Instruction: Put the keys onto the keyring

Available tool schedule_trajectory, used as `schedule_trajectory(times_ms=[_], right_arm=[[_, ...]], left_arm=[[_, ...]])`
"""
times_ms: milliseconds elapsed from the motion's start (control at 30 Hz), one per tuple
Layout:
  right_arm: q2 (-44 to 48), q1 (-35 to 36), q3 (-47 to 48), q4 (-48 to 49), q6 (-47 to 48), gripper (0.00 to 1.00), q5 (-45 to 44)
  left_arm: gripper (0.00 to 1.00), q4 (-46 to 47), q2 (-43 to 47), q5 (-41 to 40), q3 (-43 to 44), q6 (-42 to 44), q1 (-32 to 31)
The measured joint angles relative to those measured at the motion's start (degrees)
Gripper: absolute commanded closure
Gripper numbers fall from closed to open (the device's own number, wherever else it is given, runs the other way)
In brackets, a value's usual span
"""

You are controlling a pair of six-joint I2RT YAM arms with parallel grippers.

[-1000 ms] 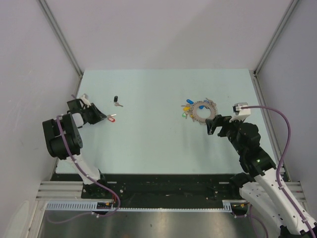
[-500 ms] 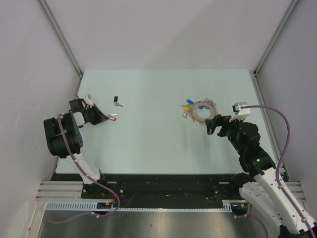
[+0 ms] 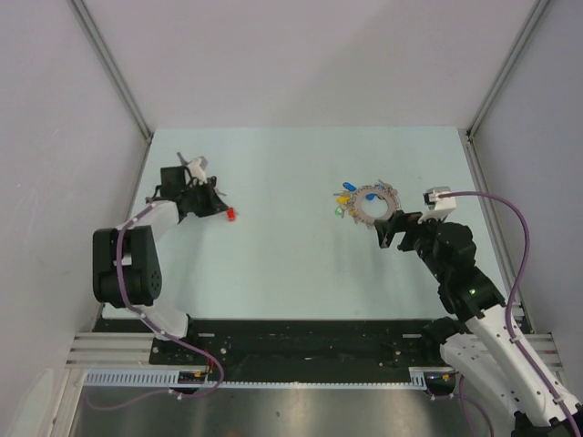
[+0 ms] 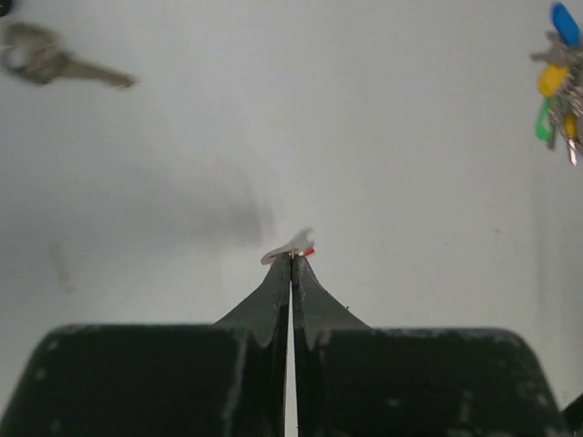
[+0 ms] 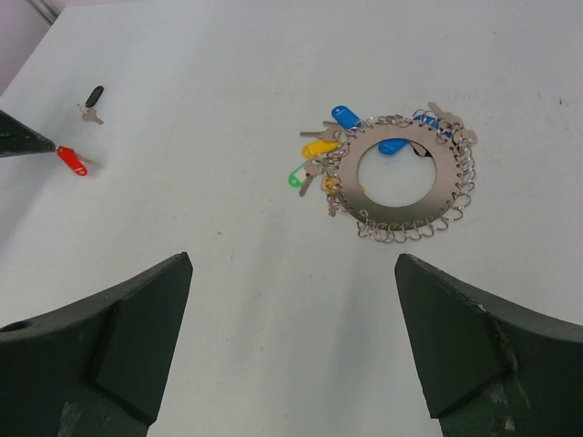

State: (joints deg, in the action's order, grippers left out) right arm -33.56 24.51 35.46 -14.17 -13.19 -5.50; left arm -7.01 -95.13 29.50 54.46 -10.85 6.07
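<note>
My left gripper (image 3: 222, 210) is shut on the red-headed key (image 3: 231, 215) at the left of the table. In the left wrist view the closed tips (image 4: 291, 257) pinch the key (image 4: 304, 248), with only a sliver of silver and red showing. In the right wrist view the red key (image 5: 71, 161) hangs from the left gripper's tip low over the table. The keyring (image 3: 361, 208) is a flat silver ring edged with small wire loops, lying right of centre, with blue, yellow and green keys (image 5: 321, 146) on its left side. My right gripper (image 5: 292, 259) is open and empty just in front of the ring (image 5: 351, 177).
A loose black-headed key (image 5: 93, 96) lies at the back left, just beyond the left gripper; its silver blade shows in the left wrist view (image 4: 55, 66). The ring's coloured keys show at that view's right edge (image 4: 552, 80). Frame posts stand at the table's back corners.
My left gripper has swung away from the left edge toward the table's middle, carrying the red key to the right. The right arm and the keyring have not moved.
</note>
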Motion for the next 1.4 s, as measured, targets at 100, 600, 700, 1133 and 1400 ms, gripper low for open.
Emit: schedule_trajectory(times_ms=[100, 600, 700, 1133, 1400], right_arm=[[-0.24, 0.00, 0.00, 0.17, 0.00, 0.01, 0.44], [-1.53, -0.11, 0.00, 0.35, -0.02, 0.00, 1.46], [-1.53, -0.15, 0.00, 0.28, -0.02, 0.00, 1.44], [-5.22, -0.17, 0.00, -1.07, -0.24, 0.00, 1.95], [-7.19, -0.39, 0.04, -1.25, -1.16, 0.00, 4.76]], left_arm=[[1.00, -1.36, 3.10, -2.12, 1.31, 0.85, -8.55], [0.99, -1.77, -7.28, -9.88, 14.82, 1.36, -48.54], [0.95, -0.83, -9.88, -9.86, 14.19, 1.11, -50.97], [0.76, 7.37, -6.95, -10.91, -1.46, -2.71, -50.84], [0.56, 12.02, 1.57, -13.84, -10.12, -6.27, -50.95]])
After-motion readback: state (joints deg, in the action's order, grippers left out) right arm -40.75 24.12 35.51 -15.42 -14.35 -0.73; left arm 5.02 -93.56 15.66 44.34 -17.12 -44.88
